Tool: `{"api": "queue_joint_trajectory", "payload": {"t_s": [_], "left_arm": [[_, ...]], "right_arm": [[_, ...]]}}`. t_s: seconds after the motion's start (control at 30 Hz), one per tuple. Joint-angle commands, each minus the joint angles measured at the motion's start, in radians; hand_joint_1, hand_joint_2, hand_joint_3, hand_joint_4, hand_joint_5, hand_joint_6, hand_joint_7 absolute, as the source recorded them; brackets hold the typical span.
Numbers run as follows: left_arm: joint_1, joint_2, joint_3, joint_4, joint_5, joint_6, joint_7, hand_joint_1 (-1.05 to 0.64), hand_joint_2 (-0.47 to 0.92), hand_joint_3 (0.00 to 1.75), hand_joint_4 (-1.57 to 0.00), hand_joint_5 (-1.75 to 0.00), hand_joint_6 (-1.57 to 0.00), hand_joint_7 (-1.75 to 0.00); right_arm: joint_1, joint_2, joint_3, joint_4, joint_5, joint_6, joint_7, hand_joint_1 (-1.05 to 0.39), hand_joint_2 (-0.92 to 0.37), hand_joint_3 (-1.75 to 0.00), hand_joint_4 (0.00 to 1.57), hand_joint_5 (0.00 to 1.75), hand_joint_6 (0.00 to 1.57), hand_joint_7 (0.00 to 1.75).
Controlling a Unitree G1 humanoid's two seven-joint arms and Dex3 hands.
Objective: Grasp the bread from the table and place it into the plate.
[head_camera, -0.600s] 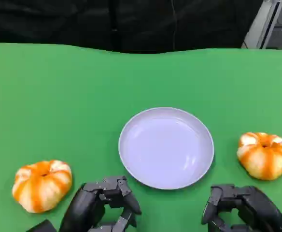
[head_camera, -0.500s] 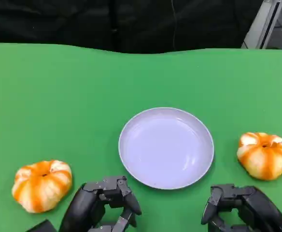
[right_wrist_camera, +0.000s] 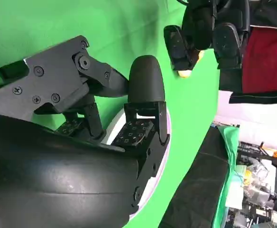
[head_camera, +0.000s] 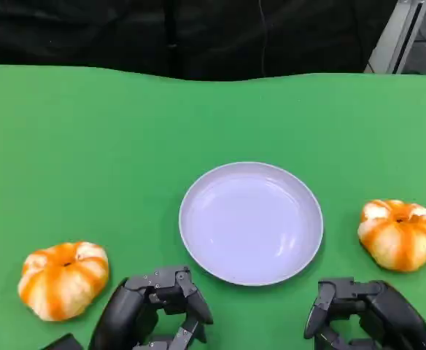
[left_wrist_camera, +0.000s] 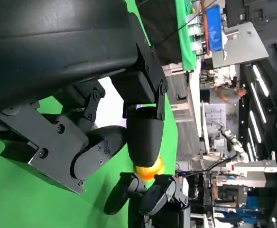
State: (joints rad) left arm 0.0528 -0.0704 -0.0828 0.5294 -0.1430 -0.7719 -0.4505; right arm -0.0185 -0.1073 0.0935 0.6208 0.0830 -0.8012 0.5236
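2 round orange-and-white pumpkin-shaped breads are lying on the green table [head_camera: 89, 146]: one bread [head_camera: 63, 280] at the lower left of the frame, the other bread [head_camera: 400, 234] at the right. Between them, the round pale lavender plate [head_camera: 251, 222] is sitting bare. The left hand [head_camera: 158, 306] and right hand [head_camera: 359, 310] are hovering at the bottom edge, fingers curled, gripping nothing. Risk: either rounded loaf may be rolling away if fingers are closing off-centre.
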Motion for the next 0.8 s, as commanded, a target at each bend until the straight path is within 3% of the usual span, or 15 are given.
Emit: {"api": "queue_joint_trajectory", "payload": {"t_s": [0.03, 0.07, 0.1, 0.13, 0.2, 0.3, 0.33, 0.5, 0.67, 0.8], "left_arm": [[0.008, 0.006, 0.006, -0.009, -0.038, -0.004, -0.014, -0.19, 0.62, 0.77, -1.04, -0.53, -1.13, -0.19], [0.011, 0.006, 0.004, -0.015, -0.045, 0.001, -0.018, -0.22, 0.62, 0.68, -0.97, -0.27, -1.0, -0.08], [0.015, 0.008, 0.002, -0.023, -0.054, 0.015, -0.025, -0.23, 0.63, 0.65, -0.95, -0.16, -0.95, -0.04], [0.017, 0.011, 0.0, -0.028, -0.062, 0.024, -0.033, -0.26, 0.69, 0.5, -0.84, -0.07, -0.81, -0.02], [0.019, 0.015, -0.001, -0.033, -0.069, 0.035, -0.043, -0.29, 0.81, 0.24, -0.74, -0.02, -0.7, -0.01], [0.021, 0.02, -0.002, -0.045, -0.097, 0.05, -0.077, -0.32, 0.89, 0.09, -0.54, 0.0, -0.48, 0.0], [0.022, 0.02, -0.001, -0.048, -0.106, 0.055, -0.088, -0.32, 0.91, 0.07, -0.47, 0.0, -0.39, 0.0], [0.026, 0.022, 0.004, -0.064, -0.111, 0.057, -0.103, -0.38, 0.92, 0.08, -0.36, 0.0, -0.25, 0.0], [0.038, 0.021, 0.022, -0.123, -0.046, 0.004, -0.035, -0.69, 0.92, 0.18, -0.29, 0.0, -0.08, 0.0], [0.05, 0.025, 0.03, -0.19, 0.008, 0.001, 0.031, -0.77, 0.92, 0.18, -0.25, 0.0, -0.01, 0.0]], "right_arm": [[0.006, -0.012, -0.008, -0.001, 0.012, -0.009, 0.003, -0.1, -0.65, -0.89, 0.83, 1.45, 0.87, 1.15], [0.007, -0.013, -0.007, -0.003, 0.011, -0.007, 0.002, -0.1, -0.65, -0.89, 0.83, 1.45, 0.87, 1.15], [0.007, -0.013, -0.007, -0.005, 0.009, -0.006, 0.0, -0.09, -0.65, -0.89, 0.83, 1.45, 0.87, 1.15], [0.008, -0.014, -0.007, -0.006, 0.005, -0.007, -0.004, -0.09, -0.65, -0.89, 0.83, 1.45, 0.87, 1.14], [0.008, -0.015, -0.007, -0.006, 0.0, -0.009, -0.008, -0.09, -0.65, -0.9, 0.83, 1.45, 0.87, 1.14], [0.007, -0.015, -0.006, -0.005, 0.002, -0.013, -0.005, -0.09, -0.65, -0.9, 0.83, 1.45, 0.87, 1.13], [0.008, -0.014, -0.006, -0.006, 0.005, -0.01, -0.002, -0.09, -0.65, -0.9, 0.83, 1.45, 0.87, 1.13], [0.008, -0.013, -0.007, -0.006, 0.007, -0.01, 0.0, -0.1, -0.65, -0.9, 0.83, 1.45, 0.87, 1.13], [0.01, -0.012, -0.005, -0.013, 0.009, -0.005, 0.001, -0.1, -0.64, -0.9, 0.83, 1.45, 0.88, 1.14], [0.01, -0.011, -0.005, -0.012, 0.005, -0.008, -0.004, -0.09, -0.64, -0.91, 0.83, 1.44, 0.88, 1.14]]}}
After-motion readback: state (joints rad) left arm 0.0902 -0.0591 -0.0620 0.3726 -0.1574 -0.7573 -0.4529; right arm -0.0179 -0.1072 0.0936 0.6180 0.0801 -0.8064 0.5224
